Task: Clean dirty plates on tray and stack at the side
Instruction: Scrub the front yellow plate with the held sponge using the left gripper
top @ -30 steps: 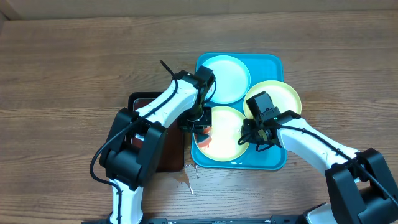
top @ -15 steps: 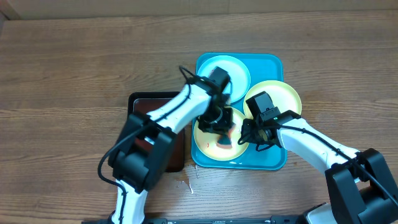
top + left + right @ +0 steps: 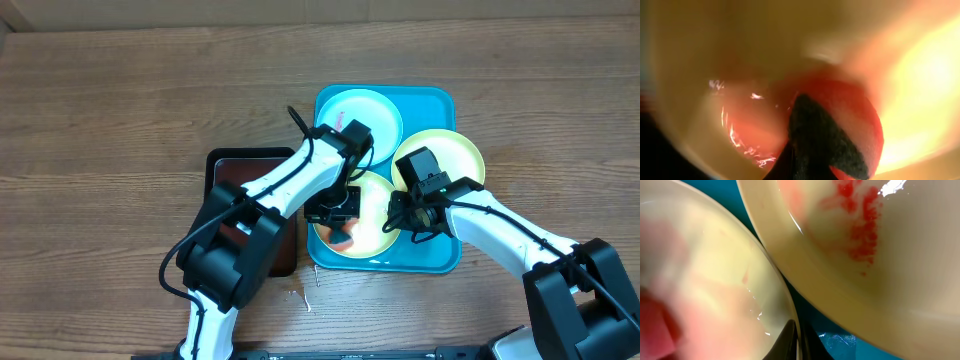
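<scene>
Three plates lie in the turquoise tray (image 3: 436,101). The white plate with a mint rim (image 3: 377,110) is at the back. A yellow-green plate (image 3: 460,155) at the right shows red streaks in the right wrist view (image 3: 860,225). My left gripper (image 3: 335,212) is shut on a red sponge with a black scrub face (image 3: 343,233) (image 3: 840,135) and presses it on the front yellow-green plate (image 3: 376,226) (image 3: 715,45). My right gripper (image 3: 398,218) (image 3: 799,341) is shut on that plate's right rim (image 3: 715,280).
A smaller black tray (image 3: 225,158) with a dark red-brown inside sits left of the turquoise tray, partly under my left arm. Small bits and a smear (image 3: 300,290) lie on the wood tabletop (image 3: 110,120) in front of it.
My left gripper swept the sponge right across the front plate, then back toward its left side. My right gripper has stayed on the rim.
</scene>
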